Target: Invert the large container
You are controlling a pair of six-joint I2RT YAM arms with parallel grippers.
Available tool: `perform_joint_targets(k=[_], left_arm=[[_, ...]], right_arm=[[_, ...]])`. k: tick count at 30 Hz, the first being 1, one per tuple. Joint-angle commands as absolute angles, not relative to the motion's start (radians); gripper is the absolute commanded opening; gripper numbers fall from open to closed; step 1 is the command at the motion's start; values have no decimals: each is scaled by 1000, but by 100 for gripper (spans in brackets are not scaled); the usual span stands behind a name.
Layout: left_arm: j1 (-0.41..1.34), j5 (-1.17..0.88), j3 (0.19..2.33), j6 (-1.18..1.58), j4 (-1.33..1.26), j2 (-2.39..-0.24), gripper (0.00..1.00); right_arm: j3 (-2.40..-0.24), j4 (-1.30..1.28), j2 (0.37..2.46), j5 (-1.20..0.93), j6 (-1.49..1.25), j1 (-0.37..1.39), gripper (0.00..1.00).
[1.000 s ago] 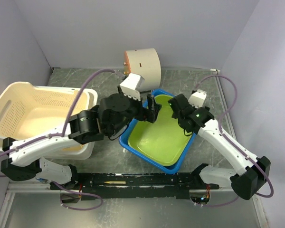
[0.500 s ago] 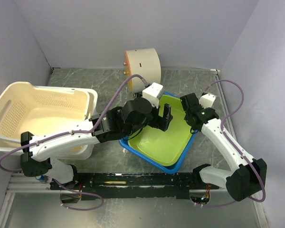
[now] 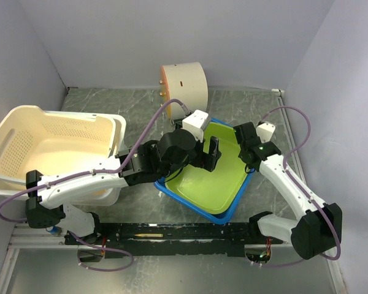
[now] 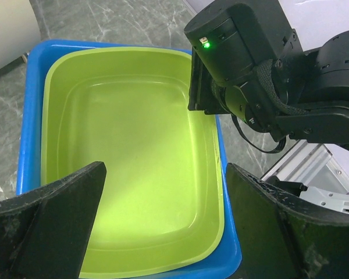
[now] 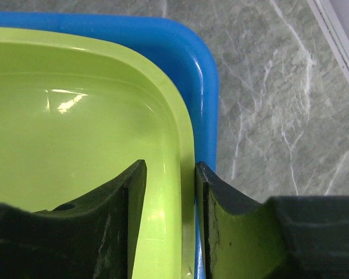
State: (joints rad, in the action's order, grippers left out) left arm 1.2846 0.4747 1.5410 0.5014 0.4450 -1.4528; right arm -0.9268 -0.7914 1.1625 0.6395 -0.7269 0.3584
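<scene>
The large blue container (image 3: 199,211) lies at the table's middle with a lime-green tub (image 3: 208,184) nested inside it. My right gripper (image 3: 244,149) is at their far right rim. In the right wrist view its fingers (image 5: 170,165) straddle that rim: one finger stands inside the green tub (image 5: 75,128) with a gap to the wall, the other rests over the blue rim (image 5: 203,64). The jaws are partly narrowed, still open. My left gripper (image 3: 210,153) hovers wide open above the green tub (image 4: 128,145), holding nothing (image 4: 163,174), with the blue rim (image 4: 32,116) showing around it.
A white perforated basket (image 3: 49,141) stands at the left, under the left arm. A cream cylinder (image 3: 185,82) lies on its side at the back wall. A black rail (image 3: 172,233) runs along the near edge. Walls close in on three sides.
The left arm shifted slightly right, lowering its open gripper over the green tub. The right gripper shifted onto the right rim and its jaws narrowed around it.
</scene>
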Motion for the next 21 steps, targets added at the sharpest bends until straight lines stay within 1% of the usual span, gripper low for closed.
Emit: perform_joint_targets(k=[1,3,6,9,10,15,18,21], left_arm=[[1285,483,1528,514,414,-1425,95],[1284,483,1528,515,416,-1427,95],[1285,479,1528,514,415,-1431,95],[1285,480,1526,510,413,-1435,95],[1285,482,1527,508,415,-1438,95],[1285,485,1537,510,427,-1445,95],[1284,494,1542,506,431,-1444,96],[1283,512,1552,496,443,-1440,96]], right_arm=[[-902,-746,1155,598,-724,343,38],[-895,-746,1153,594,-726,336,39],[-889,-752,1144,587,-737,324,43],[-876,-729,1124,573,-730,318,40],[-876,-731,1121,573,-730,315,38],[-924,-774,1103,609,-723,311,16],[-969,-806,1082,632,-708,309,0],[-1033,-834,1059,634,-688,309,0]])
